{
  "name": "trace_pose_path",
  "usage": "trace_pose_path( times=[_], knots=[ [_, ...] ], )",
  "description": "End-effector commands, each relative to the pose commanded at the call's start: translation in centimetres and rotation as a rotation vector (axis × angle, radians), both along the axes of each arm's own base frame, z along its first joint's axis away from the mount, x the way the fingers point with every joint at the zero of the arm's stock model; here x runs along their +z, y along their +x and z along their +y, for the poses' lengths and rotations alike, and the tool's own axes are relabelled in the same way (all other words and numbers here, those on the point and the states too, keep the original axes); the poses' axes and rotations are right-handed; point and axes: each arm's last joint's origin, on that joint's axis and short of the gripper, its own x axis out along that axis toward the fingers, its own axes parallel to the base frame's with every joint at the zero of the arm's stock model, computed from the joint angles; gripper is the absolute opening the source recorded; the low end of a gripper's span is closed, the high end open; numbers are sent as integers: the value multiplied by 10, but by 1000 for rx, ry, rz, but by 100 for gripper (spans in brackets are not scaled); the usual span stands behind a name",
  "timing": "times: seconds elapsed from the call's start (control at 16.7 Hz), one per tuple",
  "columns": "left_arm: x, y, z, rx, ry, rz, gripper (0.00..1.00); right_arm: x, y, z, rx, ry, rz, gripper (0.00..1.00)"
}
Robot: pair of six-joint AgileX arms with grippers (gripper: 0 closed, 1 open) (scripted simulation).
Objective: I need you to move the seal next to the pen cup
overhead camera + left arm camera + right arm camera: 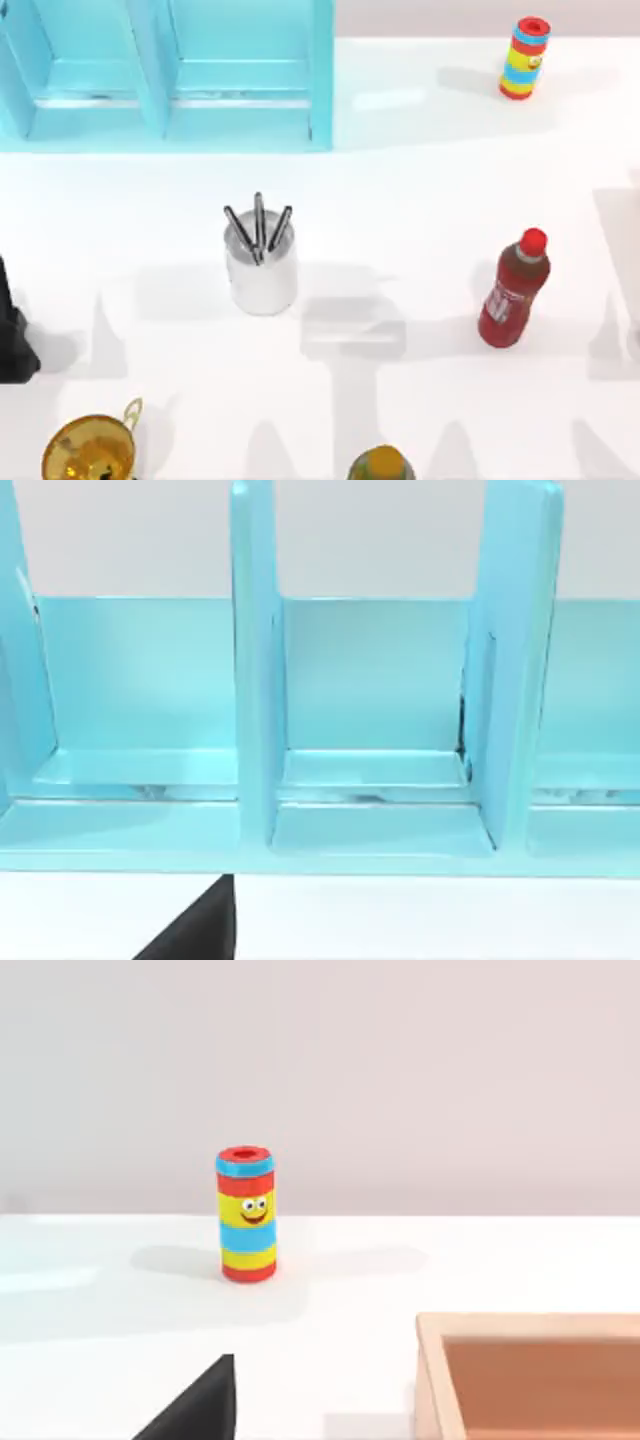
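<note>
The pen cup (261, 272), a white-silver cylindrical cup, stands upright on the white table, left of centre in the top view. Three dark grey pens (259, 232) stick out of its open mouth, their tips fanned apart. It stands free, touching nothing, in front of the light blue shelf and well left of the red bottle.

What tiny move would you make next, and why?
Likely ease the left claw off the table's left edge toward the middle: it sits there facing the blue shelf, while the pen cup stands upright mid-table, nearer that side.
</note>
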Motion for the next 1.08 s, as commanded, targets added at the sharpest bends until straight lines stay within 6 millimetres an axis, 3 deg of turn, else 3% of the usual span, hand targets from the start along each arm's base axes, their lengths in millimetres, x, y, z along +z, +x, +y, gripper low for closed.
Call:
trace_pose_path(
  times=[0.3, 0.6, 0.84, 1.08],
  knots=[
    [11, 0, 1, 6, 7, 63, 100, 0, 0, 0, 0, 0, 0, 100],
    [54, 14, 4, 24, 31, 360, 100, 0, 0, 0, 0, 0, 0, 100],
    [89, 54, 11, 31, 44, 720, 100, 0, 0, 0, 0, 0, 0, 100],
    [103, 112, 21, 23, 43, 1089, 100, 0, 0, 0, 0, 0, 0, 100]
  ],
)
